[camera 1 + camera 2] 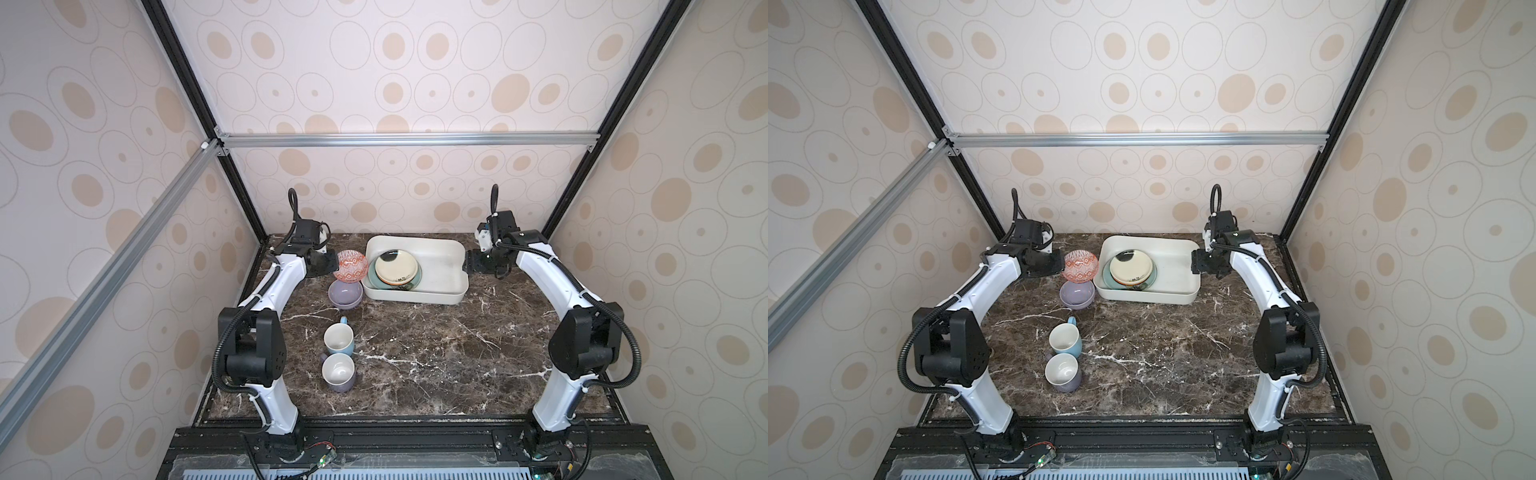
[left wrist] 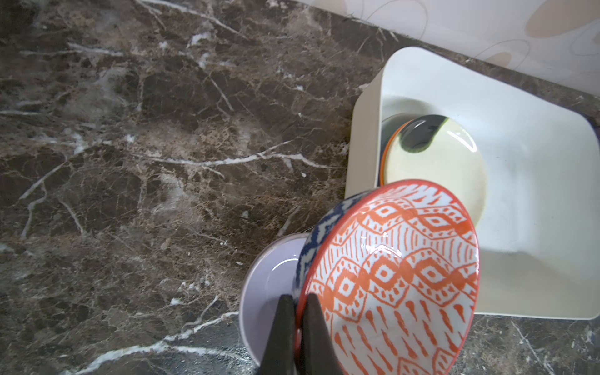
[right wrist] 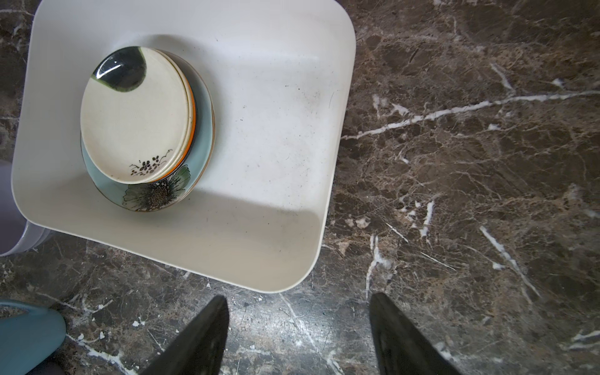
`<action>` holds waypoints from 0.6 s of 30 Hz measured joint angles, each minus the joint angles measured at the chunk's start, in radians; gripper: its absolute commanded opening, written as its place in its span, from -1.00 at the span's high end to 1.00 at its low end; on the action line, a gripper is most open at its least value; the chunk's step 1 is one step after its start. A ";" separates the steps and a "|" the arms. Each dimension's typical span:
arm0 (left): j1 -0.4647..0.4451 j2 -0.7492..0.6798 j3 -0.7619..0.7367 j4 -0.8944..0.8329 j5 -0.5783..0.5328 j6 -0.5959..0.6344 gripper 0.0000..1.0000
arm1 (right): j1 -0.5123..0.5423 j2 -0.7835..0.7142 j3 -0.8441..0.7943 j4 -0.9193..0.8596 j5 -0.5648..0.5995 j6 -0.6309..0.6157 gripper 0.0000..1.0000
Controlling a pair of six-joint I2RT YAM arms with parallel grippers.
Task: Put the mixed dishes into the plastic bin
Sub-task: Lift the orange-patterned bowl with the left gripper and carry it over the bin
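Left gripper (image 2: 297, 331): clamped tight on the rim of the orange-patterned bowl (image 2: 389, 276), one finger inside it and one outside.
Orange-patterned bowl: lifted off the marble tabletop (image 1: 436, 353) and tipped off level, so its orange inside shows from above and its blue-patterned outside faces away. It hangs just off the fingertips, beside the left end of the plastic bin (image 1: 440, 266).
Lavender bowl (image 1: 345, 294): upright on the marble, mouth up, just below and in front of the held bowl. I cannot tell whether the two touch.
Light-blue mug (image 1: 340, 338): upright, nearer the front than the left gripper, handle pointing toward the back wall.
Lavender-grey mug (image 1: 338, 372): upright, just in front of the blue one.
Plastic bin: lies between the two grippers, its long axis running from one toward the other.
Teal flower-painted plate (image 3: 156, 194): flat in the bin's left half, nearer the left gripper.
Black-and-cream plate (image 1: 395, 268): stacked on the teal plate, face up.
Right gripper (image 3: 298, 298): jaws spread wide with nothing between them, over bare marble just off the bin's right end.
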 measured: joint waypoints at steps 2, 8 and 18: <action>-0.030 0.007 0.041 -0.013 -0.001 -0.005 1.00 | 0.000 -0.011 -0.011 0.000 0.000 0.000 -0.45; -0.150 0.103 0.232 -0.020 -0.002 -0.021 1.00 | 0.000 -0.062 -0.076 0.001 0.008 0.001 -0.44; -0.341 0.414 0.579 -0.057 0.008 -0.057 1.00 | 0.000 -0.207 -0.219 -0.002 0.066 0.026 -0.44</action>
